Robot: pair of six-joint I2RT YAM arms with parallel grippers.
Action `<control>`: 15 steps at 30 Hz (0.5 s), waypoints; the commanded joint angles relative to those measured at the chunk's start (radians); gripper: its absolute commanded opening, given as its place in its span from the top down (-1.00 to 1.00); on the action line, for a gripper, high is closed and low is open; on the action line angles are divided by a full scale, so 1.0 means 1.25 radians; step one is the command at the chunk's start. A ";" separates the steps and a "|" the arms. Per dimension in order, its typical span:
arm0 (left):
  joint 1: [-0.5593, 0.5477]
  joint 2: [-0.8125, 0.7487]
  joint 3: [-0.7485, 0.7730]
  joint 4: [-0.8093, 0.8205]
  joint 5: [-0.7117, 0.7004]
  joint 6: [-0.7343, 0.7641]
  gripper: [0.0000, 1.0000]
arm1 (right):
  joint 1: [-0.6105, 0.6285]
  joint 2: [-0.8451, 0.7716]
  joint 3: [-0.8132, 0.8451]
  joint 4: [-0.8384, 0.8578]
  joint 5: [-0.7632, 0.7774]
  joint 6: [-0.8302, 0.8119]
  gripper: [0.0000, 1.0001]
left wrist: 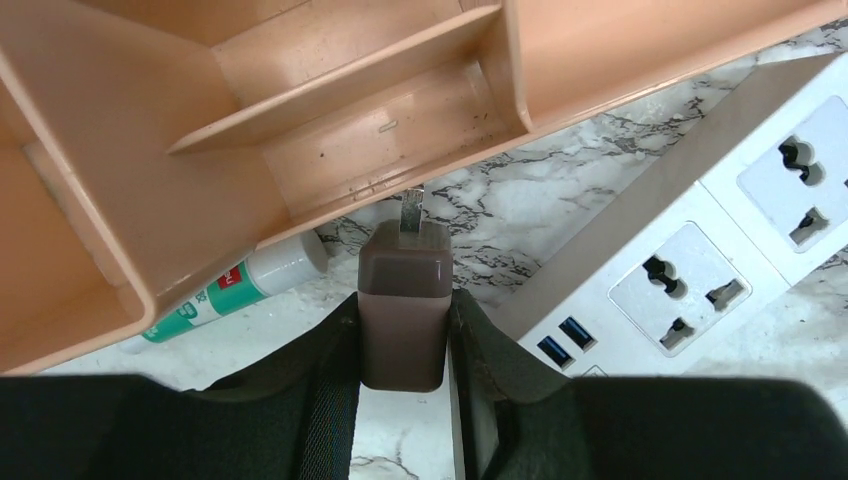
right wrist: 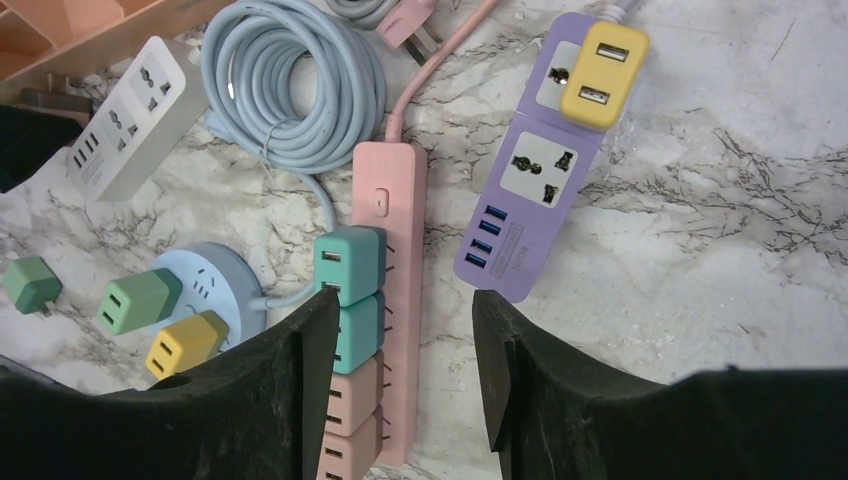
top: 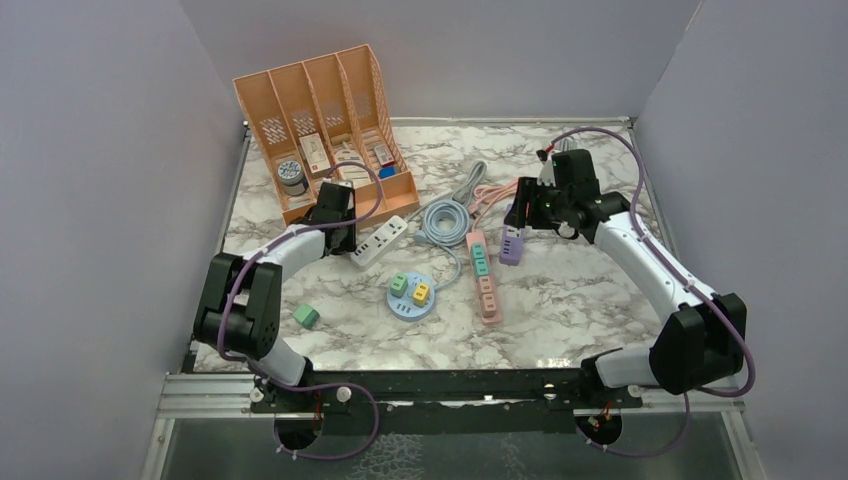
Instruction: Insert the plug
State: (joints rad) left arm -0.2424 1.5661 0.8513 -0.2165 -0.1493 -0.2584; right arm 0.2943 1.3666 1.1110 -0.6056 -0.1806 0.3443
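Observation:
My left gripper (left wrist: 405,320) is shut on a brown plug (left wrist: 403,300), its metal prongs pointing at the base of the orange organizer (left wrist: 250,120). The white power strip (left wrist: 720,260) lies just right of it, with two free sockets and blue USB ports showing. In the top view the left gripper (top: 335,222) sits at the white strip's (top: 380,241) left end. My right gripper (right wrist: 405,310) is open and empty, above the pink strip (right wrist: 385,200) and the purple strip (right wrist: 535,190), which carries a yellow plug (right wrist: 600,60).
A round blue socket hub (top: 411,297) holds a green and a yellow plug. A loose green plug (top: 306,316) lies at front left. A coiled blue-grey cable (top: 445,218) lies mid-table. A glue stick (left wrist: 235,285) lies under the organizer's edge.

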 commanded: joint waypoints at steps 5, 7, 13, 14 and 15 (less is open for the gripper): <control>-0.016 -0.107 0.066 -0.050 0.115 0.029 0.58 | -0.001 -0.068 -0.071 0.125 -0.129 0.006 0.01; -0.027 -0.142 0.081 -0.061 0.186 0.044 0.59 | -0.001 -0.082 -0.088 0.163 -0.179 0.015 0.01; -0.102 -0.200 0.139 -0.061 0.480 0.078 0.60 | -0.001 -0.098 -0.115 0.298 -0.399 0.032 -0.03; -0.128 -0.198 0.154 -0.061 0.505 0.080 0.60 | 0.000 -0.102 -0.124 0.328 -0.445 0.042 -0.05; -0.155 -0.195 0.167 -0.061 0.526 0.083 0.60 | 0.000 -0.106 -0.132 0.359 -0.497 0.052 -0.07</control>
State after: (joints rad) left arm -0.3386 1.3354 0.9970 -0.2932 0.2337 -0.1955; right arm 0.2943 1.2732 0.9783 -0.3588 -0.5186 0.3714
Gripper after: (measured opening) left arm 0.339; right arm 0.519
